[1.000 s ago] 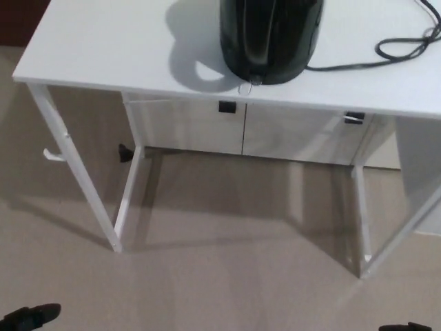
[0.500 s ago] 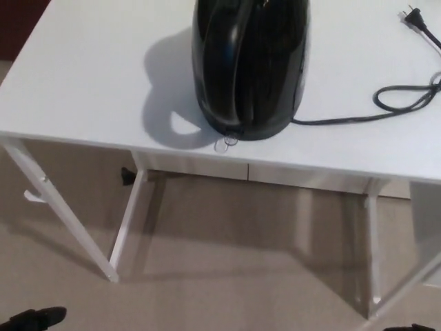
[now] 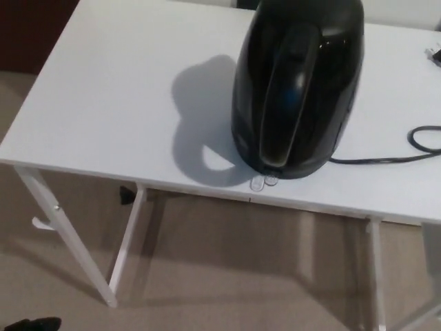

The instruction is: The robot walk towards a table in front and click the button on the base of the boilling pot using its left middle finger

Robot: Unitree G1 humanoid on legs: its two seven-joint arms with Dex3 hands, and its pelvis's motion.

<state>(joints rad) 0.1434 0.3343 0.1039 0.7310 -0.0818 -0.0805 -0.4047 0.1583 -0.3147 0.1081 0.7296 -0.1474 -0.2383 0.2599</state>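
White table (image 3: 103, 103) held the black kettle (image 3: 296, 89) near its front edge, switch (image 3: 264, 182) facing outward for pressing; only the tip of the left hand showed, and both hands were set partly open.

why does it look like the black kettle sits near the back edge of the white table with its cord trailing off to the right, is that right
Not quite: the head view shows the black kettle near the front edge of the white table, its button almost at the rim. The cord does trail off to the right.
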